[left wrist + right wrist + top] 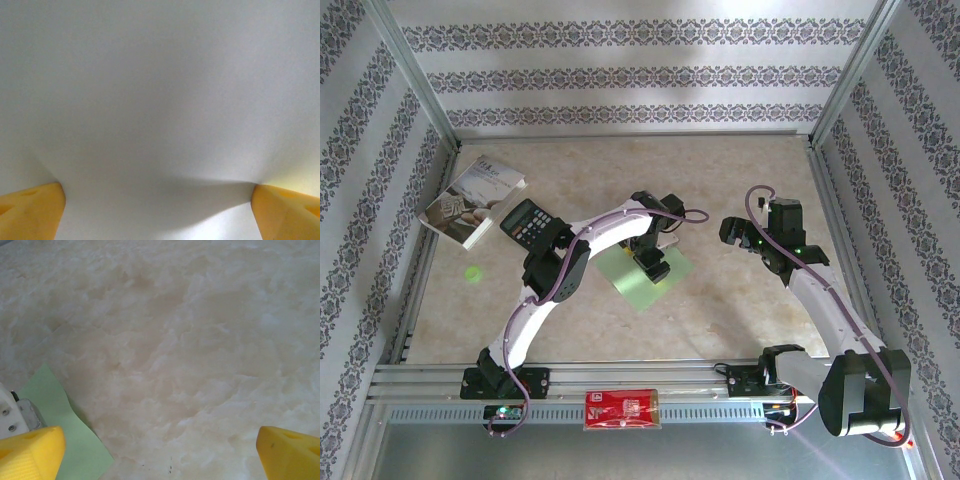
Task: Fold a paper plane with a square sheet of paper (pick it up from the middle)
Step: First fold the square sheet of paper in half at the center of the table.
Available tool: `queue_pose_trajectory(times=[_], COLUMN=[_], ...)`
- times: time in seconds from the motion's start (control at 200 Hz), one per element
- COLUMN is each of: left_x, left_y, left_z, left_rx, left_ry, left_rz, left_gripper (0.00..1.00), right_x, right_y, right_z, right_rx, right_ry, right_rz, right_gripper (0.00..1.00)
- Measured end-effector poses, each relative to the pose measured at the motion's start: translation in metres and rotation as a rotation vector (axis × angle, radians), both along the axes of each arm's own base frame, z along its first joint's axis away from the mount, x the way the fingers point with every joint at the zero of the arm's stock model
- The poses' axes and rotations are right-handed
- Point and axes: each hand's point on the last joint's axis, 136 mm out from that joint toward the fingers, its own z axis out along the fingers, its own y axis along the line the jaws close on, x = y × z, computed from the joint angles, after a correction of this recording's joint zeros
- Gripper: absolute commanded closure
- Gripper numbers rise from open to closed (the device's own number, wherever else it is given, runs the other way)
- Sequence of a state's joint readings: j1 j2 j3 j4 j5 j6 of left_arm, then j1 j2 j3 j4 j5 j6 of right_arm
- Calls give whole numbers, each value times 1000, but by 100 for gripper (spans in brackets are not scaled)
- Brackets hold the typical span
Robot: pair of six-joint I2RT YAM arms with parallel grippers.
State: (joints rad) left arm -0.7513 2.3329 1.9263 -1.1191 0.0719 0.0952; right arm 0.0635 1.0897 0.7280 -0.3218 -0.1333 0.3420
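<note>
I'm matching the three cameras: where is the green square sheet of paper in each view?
Top external: square sheet of paper, centre of the table, under the left gripper.
Left wrist: apparently the pale surface between its fingers.
Right wrist: lower-left corner.
Shared landmark: left gripper.

Right end effector (160,460) jaws wide apart, yellow fingertips (30,452) low at both sides. Beige marbled surface (190,340) underneath. Square sheet of paper (67,425) just beside the left fingertip (light green, edge wavy), white screwed part (17,412) overlapping it.
</note>
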Motion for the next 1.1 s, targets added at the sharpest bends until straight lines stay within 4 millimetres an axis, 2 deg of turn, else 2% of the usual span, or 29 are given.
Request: queue_pose_trajectory(times=[0.165, 0.315, 0.65, 0.759, 0.839, 0.989, 1.059, 1.104], left_x=[-1, -2, -10, -19, -22, 0, 6, 6], left_y=[-1, 0, -1, -8, -12, -6, -13, -19], left_z=[0, 0, 4, 14, 35, 79, 81, 73], left_rx=[-2, -2, -92, -250, -466, -902, -1032, -1084], left_ry=[2, 2, -3, 45, 89, 116, 160, 210], left_rz=[7, 21, 134, 234, 368, 661, 748, 796], left_gripper=[9, 18, 61, 66, 67, 68, 70, 70], right_x=[0, 0, -1, -4, -9, -20, -24, -26], right_y=[0, 0, 2, 6, 13, 38, 49, 56], right_z=[0, 0, -2, 0, 3, 7, 10, 12], right_rx=[0, 0, 10, 21, 33, 101, 137, 157], right_ry=[0, 0, 6, 6, 6, 29, 36, 40], right_rz=[0, 0, 9, 21, 48, 131, 172, 198], right_gripper=[2, 2, 2, 2, 2, 2, 2, 2])
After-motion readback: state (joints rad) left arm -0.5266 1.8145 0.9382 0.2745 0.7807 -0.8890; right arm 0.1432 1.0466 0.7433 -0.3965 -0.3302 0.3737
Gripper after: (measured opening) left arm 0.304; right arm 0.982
